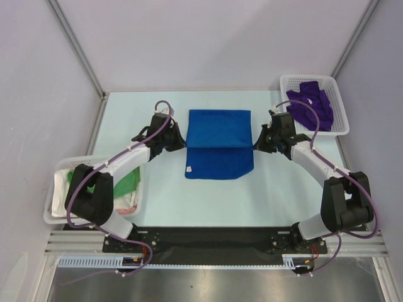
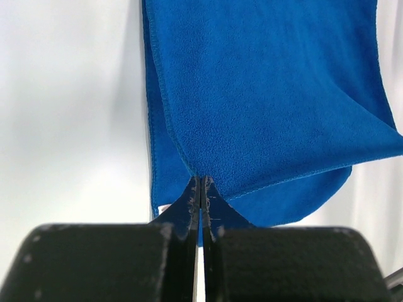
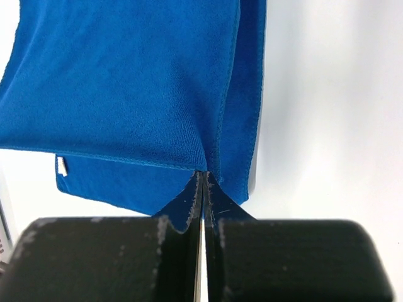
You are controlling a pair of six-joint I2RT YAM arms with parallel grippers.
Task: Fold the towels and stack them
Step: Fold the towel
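left gripper (image 1: pixel 178 142) and right gripper (image 1: pixel 258 143), each clamped on a corner of the blue towel (image 1: pixel 219 145), flank it to lay the lifted edge forward in a half-fold.

Table (image 1: pixel 126 126): pale mint surface, walled by white panels on three sides. Royal blue towel (image 1: pixel 218 160) lies at centre, its far half doubled over toward the near half. White mesh basket (image 1: pixel 340 104) sits at far right corner, purple towel (image 1: pixel 310 106) inside. Second white basket (image 1: pixel 53 217) at near left edge, green towel (image 1: pixel 128 182) and white cloth (image 1: pixel 63 189) inside.
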